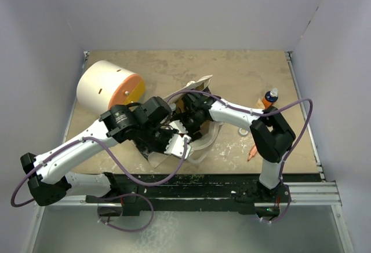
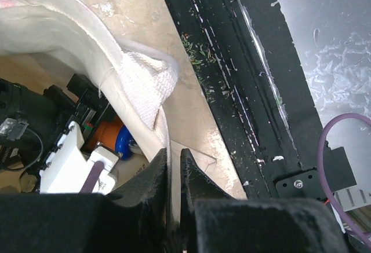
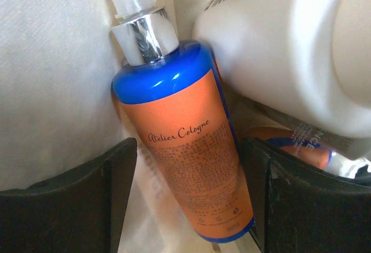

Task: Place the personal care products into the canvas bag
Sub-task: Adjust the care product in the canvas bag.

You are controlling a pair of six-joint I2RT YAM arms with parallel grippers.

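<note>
The cream canvas bag (image 1: pixel 204 139) sits mid-table with its mouth held open. My left gripper (image 1: pixel 177 145) is shut on the bag's near rim; in the left wrist view (image 2: pixel 174 152) the canvas (image 2: pixel 142 85) runs between the closed jaws. My right gripper (image 1: pixel 189 120) is inside the bag, open around an orange bottle with blue ends (image 3: pixel 185 149) that lies against the canvas (image 3: pixel 52 62). A white bottle (image 3: pixel 290 50) and a second orange one (image 3: pixel 293 149) lie beside it. Another orange bottle (image 1: pixel 269 98) stands on the table at right. A beige tapered bottle (image 1: pixel 253 151) lies near the right arm.
A big white drum with an orange end (image 1: pixel 107 88) lies at the back left, close behind my left arm. White walls enclose the table on three sides. A black rail (image 2: pixel 243 91) runs along the near table edge.
</note>
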